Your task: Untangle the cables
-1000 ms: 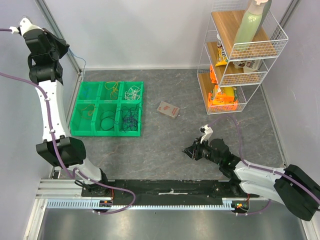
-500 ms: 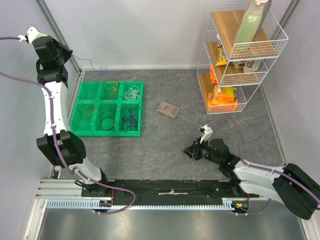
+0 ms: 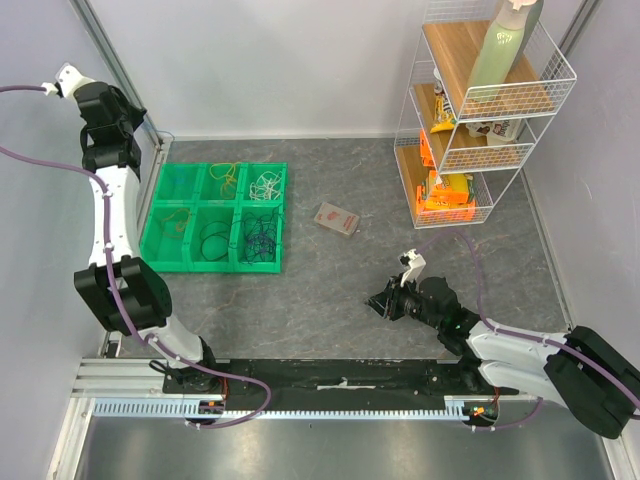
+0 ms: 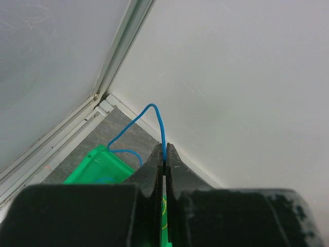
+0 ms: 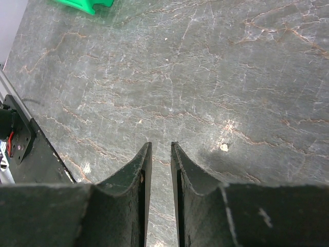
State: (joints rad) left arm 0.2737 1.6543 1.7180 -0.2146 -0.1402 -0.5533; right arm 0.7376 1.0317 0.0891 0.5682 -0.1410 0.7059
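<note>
- The left gripper [image 4: 165, 149] is clamped on the blue cable [image 4: 154, 110] - its jaws are pressed together with the wire nipped between the tips
- From the pinch the cable arcs over and falls away toward the green tray's [image 4: 97, 160] far-left corner; whether its lower end is free of the compartment I cannot tell
- The other cables lie sorted in the tray - yellow [image 3: 226, 180], white [image 3: 265, 186] and dark purple [image 3: 260, 240], each in its own compartment
- The right gripper [image 5: 159, 150] hovers low over the bare table [image 5: 241, 67], fingers at a narrow gap and holding nothing, well apart from the tray
- So the left arm is the nearer one: the tray lies directly below and ahead of it, and I judge the next move is to lower the wire there
</note>
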